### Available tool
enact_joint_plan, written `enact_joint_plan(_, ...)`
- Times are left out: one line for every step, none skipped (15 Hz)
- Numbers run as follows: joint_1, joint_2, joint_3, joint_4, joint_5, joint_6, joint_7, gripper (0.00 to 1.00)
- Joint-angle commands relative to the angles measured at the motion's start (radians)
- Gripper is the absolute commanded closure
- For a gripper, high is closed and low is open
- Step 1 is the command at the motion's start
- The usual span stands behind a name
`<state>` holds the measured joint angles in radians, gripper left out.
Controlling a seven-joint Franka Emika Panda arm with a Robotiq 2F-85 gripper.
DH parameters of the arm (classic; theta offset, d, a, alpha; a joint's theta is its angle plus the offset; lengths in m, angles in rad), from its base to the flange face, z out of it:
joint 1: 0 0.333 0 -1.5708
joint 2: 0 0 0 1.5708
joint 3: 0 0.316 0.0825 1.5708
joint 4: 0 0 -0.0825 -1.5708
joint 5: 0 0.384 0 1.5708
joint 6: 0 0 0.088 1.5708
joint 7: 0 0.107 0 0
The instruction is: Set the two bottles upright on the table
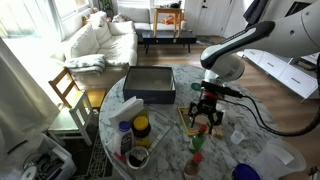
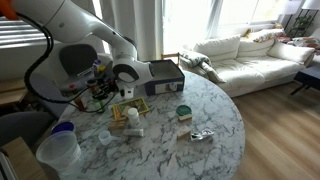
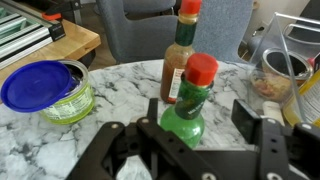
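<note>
In the wrist view a green bottle with a red cap (image 3: 188,108) stands between my gripper's fingers (image 3: 200,128). The jaws are open, with a gap on the right side of the bottle. Its base is hidden by the gripper body. A second slim bottle with a red cap (image 3: 180,58) stands upright just behind it on the white marble table (image 3: 110,70). In both exterior views the gripper (image 1: 205,120) (image 2: 100,92) hangs low over the table (image 1: 240,120) (image 2: 200,110), near its edge. The bottles are visible in the first of these.
A green tub with a blue lid (image 3: 45,90) sits left of the bottles and a glass jar (image 3: 275,75) right. A dark box (image 1: 150,85) (image 2: 163,75), a white bottle (image 1: 125,135), a yellow-lidded jar (image 1: 141,128) and a foil wrapper (image 2: 200,135) are on the table.
</note>
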<state>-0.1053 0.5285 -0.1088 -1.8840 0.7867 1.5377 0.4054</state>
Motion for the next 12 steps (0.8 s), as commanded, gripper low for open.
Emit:
enact_joint_plan(0.035, -0.048, -0.014, -0.002, -0.052, 0.064, -0.014, 0.0)
enact_joint_plan(0.043, -0.076, -0.014, -0.007, -0.074, 0.089, -0.028, 0.0)
enact_joint_plan(0.048, -0.096, -0.011, -0.007, -0.094, 0.11, -0.042, 0.0)
enact_joint_plan(0.054, -0.124, -0.007, -0.005, -0.12, 0.119, -0.052, 0.0)
enact_joint_plan(0.06, -0.148, -0.002, -0.001, -0.153, 0.122, -0.059, 0.0)
enact_joint_plan(0.065, -0.171, 0.004, 0.006, -0.191, 0.11, -0.071, 0.0)
enact_joint_plan(0.071, -0.196, 0.011, 0.009, -0.224, 0.102, -0.079, 0.0)
enact_joint_plan(0.079, -0.221, 0.02, 0.009, -0.257, 0.094, -0.092, 0.0)
enact_joint_plan(0.086, -0.243, 0.03, 0.007, -0.287, 0.093, -0.106, 0.0)
enact_joint_plan(0.093, -0.271, 0.045, -0.004, -0.305, 0.092, -0.131, 0.0)
enact_joint_plan(0.101, -0.293, 0.058, -0.01, -0.328, 0.095, -0.148, 0.0)
enact_joint_plan(0.112, -0.322, 0.072, -0.022, -0.348, 0.095, -0.167, 0.0)
